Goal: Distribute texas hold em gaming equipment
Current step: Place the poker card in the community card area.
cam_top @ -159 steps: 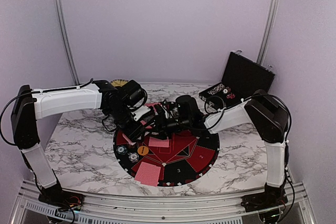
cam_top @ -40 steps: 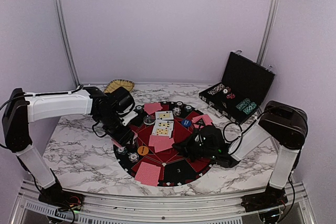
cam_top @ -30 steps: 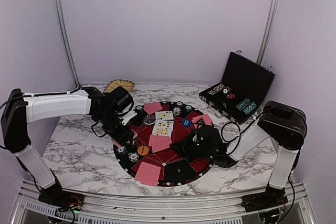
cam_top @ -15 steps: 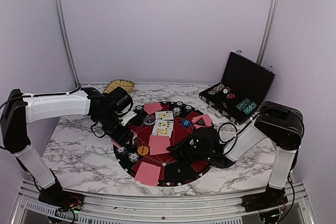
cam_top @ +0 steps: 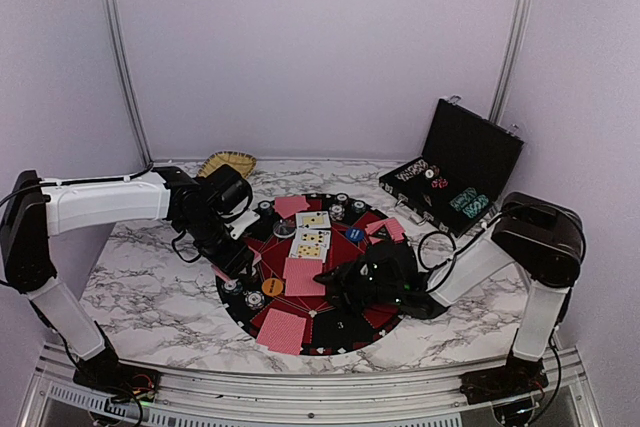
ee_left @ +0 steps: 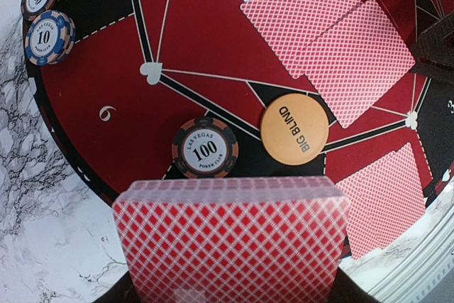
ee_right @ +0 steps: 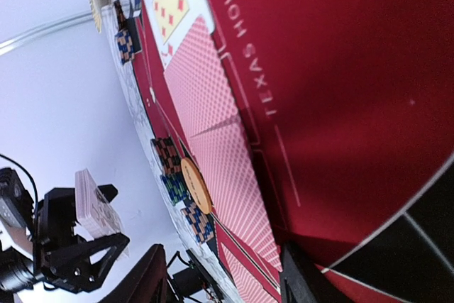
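My left gripper (cam_top: pixel 233 265) hangs over the left rim of the round mat (cam_top: pixel 352 329), shut on a pink-red-backed deck of cards (ee_left: pixel 230 239). Under it lie a "100" chip (ee_left: pixel 205 148), the orange Big Blind disc (ee_left: pixel 294 129) and two overlapping face-down cards (ee_left: pixel 326 51). My right gripper (cam_top: pixel 328 285) lies low on the mat's middle, open, with nothing between its fingers (ee_right: pixel 301 282). Ahead of it the right wrist view shows the face-down cards (ee_right: pixel 213 125), the orange disc (ee_right: pixel 195 186) and small chip stacks (ee_right: pixel 167 154). Face-up cards (cam_top: pixel 312 232) lie at the centre.
An open black case (cam_top: pixel 460 162) with chips stands at the back right. A woven basket (cam_top: pixel 227 162) sits at the back left. More face-down cards (cam_top: pixel 283 330) lie at the mat's front, with others (cam_top: pixel 291 205) and a blue disc (cam_top: pixel 354 235) further back.
My right gripper has slid left across the mat toward its centre, and its jaws have gone from shut to open. The left gripper has held still with the deck.
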Action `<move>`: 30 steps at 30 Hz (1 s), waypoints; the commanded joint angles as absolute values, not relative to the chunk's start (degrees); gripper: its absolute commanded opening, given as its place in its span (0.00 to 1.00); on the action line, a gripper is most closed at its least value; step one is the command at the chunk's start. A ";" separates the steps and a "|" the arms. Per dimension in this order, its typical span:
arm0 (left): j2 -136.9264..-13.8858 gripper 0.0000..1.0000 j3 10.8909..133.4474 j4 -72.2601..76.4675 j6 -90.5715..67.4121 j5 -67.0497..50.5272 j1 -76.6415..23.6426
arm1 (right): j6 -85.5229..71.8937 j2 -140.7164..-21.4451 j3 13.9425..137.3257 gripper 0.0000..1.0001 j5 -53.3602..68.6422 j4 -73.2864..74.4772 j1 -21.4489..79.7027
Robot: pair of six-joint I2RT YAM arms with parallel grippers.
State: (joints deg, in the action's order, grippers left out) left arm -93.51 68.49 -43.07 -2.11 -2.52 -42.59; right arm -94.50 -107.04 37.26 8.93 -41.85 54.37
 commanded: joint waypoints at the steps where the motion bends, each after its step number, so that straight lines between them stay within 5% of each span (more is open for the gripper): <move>1: -91.45 0.25 68.47 -42.13 -1.67 -3.06 -42.36 | -93.93 -104.44 37.39 0.56 9.35 -36.54 55.19; 7: -91.58 0.26 68.57 -42.27 -1.76 -3.08 -42.36 | -92.10 -104.27 39.43 0.71 11.28 -33.52 55.27; 30: -91.44 0.26 68.27 -42.15 -1.98 -3.56 -42.36 | -83.33 -105.87 52.32 0.80 14.63 -10.51 53.66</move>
State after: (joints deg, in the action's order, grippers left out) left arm -93.51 68.45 -43.07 -2.13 -2.57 -42.59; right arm -87.31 -106.08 47.57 14.94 -23.70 54.08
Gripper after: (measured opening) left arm 0.664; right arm 0.780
